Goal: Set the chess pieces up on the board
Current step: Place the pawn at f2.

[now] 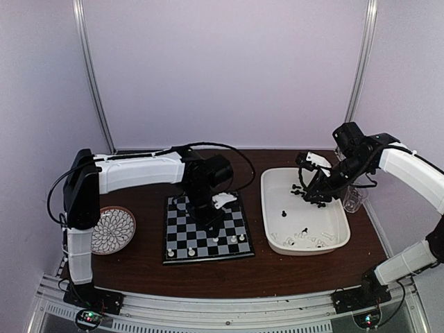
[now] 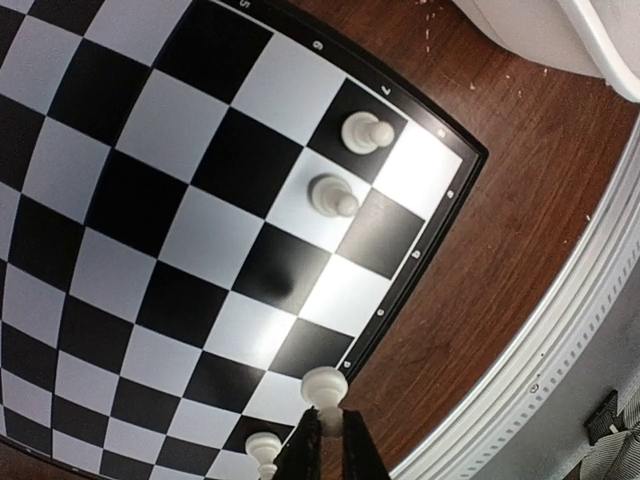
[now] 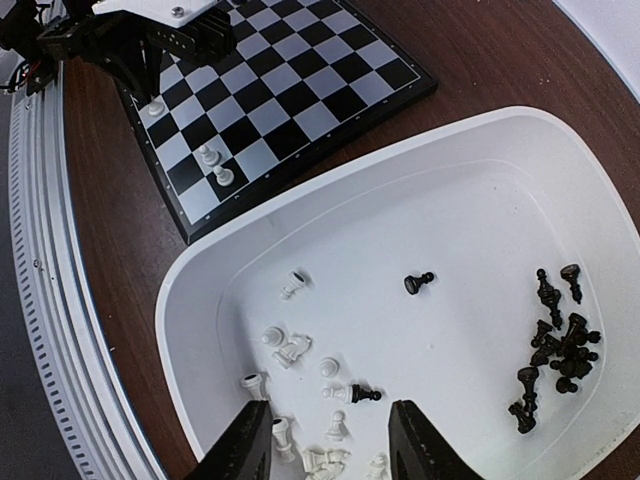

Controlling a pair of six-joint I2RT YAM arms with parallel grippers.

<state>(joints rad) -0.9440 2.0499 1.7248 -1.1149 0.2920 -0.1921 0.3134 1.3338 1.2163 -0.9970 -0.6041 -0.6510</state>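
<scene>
Chess pieces (image 3: 273, 338): mostly loose in the white tray (image 3: 200, 270), whites heaped at its near end, blacks (image 3: 560, 350) at the far end; a few white ones (image 2: 332, 194) already upright in the board (image 2: 165, 125) edge rows. Probably featherlight, hard, slick plastic, quick to topple or roll; best pinched squarely across the stem. Left gripper (image 2: 327, 414) narrowed on a white pawn (image 2: 325, 385) at an edge square. Right gripper (image 3: 330, 440) part open above the white heap, holding nothing.

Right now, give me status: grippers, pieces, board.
Left gripper shut on white pawn at board edge. Right gripper open over tray. Few white pieces on board, rest in tray. Nothing in the way.
</scene>
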